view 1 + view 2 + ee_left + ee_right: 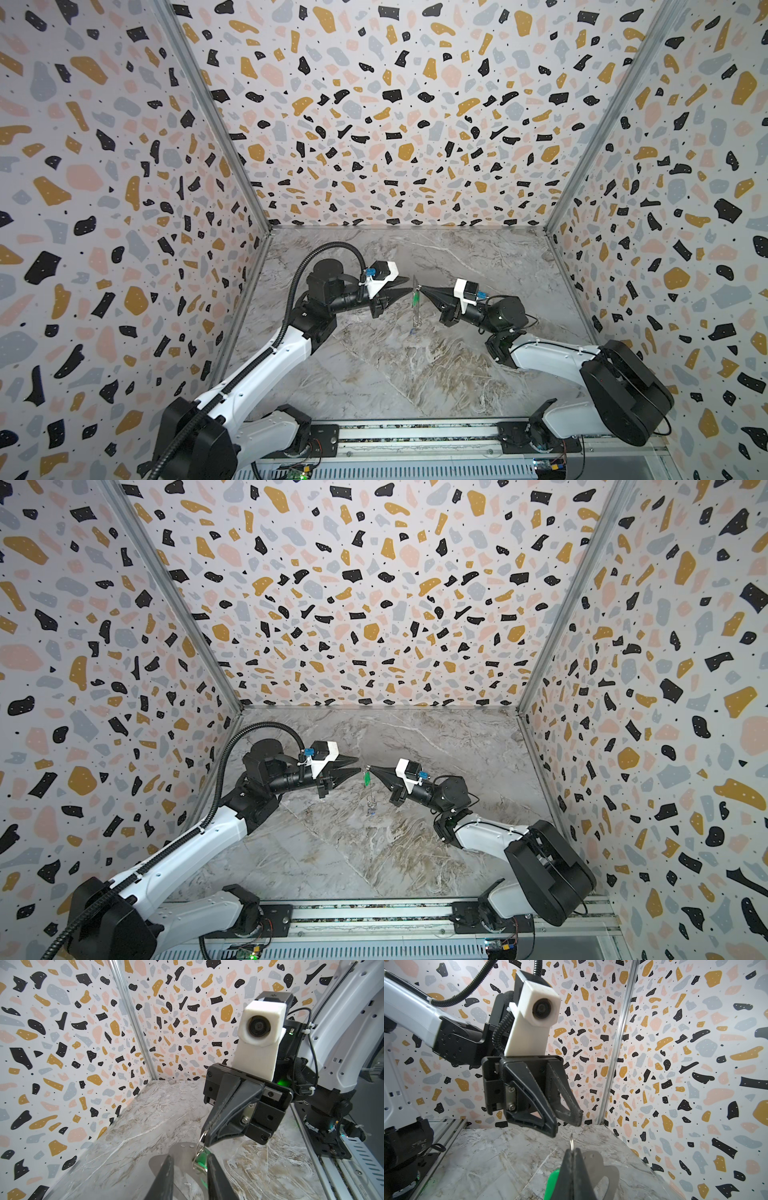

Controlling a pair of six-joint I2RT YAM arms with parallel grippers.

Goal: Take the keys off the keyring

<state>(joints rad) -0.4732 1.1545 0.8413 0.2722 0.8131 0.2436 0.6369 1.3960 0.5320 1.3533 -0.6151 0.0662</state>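
Observation:
The keyring (182,1153), a flat tan plate with an oval slot, hangs above the marble floor, edge-on in both top views (414,309). My right gripper (572,1152) is shut on a thin wire ring (571,1140) at the plate's top corner. The green key (201,1162) dangles from that ring, beside the plate (604,1167), and shows in a top view (367,778). The blue key (412,331) hangs at the keyring's lower end. My left gripper (189,1156) stands open, its fingers just short of the plate's top and the green key; one finger (214,1167) is close beside the key.
Patterned walls (124,208) close in the marble floor (395,374) on the left, back and right. A metal rail (415,440) with both arm bases runs along the front edge. Both grippers meet nose to nose at mid-floor.

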